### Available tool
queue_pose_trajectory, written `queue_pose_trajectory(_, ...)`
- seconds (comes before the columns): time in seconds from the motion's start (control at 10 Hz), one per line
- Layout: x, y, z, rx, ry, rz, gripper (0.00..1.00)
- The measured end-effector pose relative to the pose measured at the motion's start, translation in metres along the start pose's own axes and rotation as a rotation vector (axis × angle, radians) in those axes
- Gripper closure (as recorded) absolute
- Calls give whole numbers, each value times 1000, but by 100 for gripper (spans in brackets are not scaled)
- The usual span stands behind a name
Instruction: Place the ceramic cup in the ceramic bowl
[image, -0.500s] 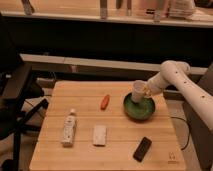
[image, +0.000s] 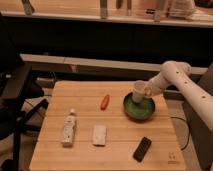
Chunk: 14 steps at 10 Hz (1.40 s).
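The green ceramic bowl with a dark rim sits on the right half of the wooden table. The cream ceramic cup hangs tilted over the bowl. My gripper comes in from the right on the white arm and is shut on the cup.
On the table lie a small orange carrot, a white labelled bottle on its side, a white flat packet and a black rectangular object. A dark chair stands at the left. A counter runs along the back.
The cup and gripper have barely shifted; the cup stays over the bowl.
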Motion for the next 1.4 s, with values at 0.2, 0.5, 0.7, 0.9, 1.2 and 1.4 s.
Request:
queue_pose_trajectory(0.2,2,0,1,1,0,0,96)
queue_pose_trajectory(0.5,3,1,2,0,-1,-2,96)
queue_pose_trajectory(0.7,4,1,3,1,-2,-3,96)
queue_pose_trajectory(0.9,5,0,4,2,-2,-3,96)
queue_pose_trajectory(1.2,6,1,5,1,-2,-3,96)
queue_pose_trajectory(1.4,6,1,7,-2,-3,-3,96)
